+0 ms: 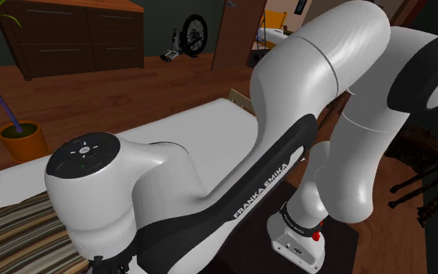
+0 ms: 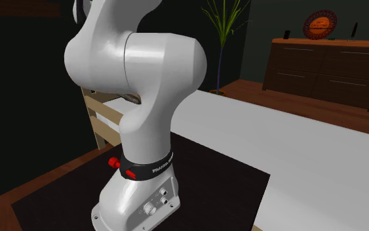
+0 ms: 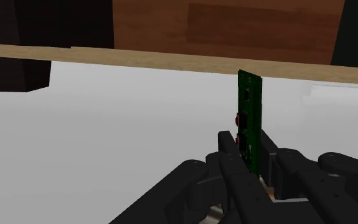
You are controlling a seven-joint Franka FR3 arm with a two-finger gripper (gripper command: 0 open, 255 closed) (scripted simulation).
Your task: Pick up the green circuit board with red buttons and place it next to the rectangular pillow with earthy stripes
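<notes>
Shoulder view: arm (image 1: 209,179) over the white bed (image 1: 201,128); striped pillow (image 1: 11,233) lies on it. Second exterior view: arm's base (image 2: 140,197) on black stand (image 2: 222,190). Wrist view: hand (image 3: 250,145) clamped on green circuit board (image 3: 250,102), upright, above the bed near its wooden edge.

Both exterior cameras close beside arm (image 1: 170,179)

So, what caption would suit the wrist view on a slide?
Black gripper clasping a green circuit board, seen edge-on, over a white surface, wooden rail beyond.
</notes>
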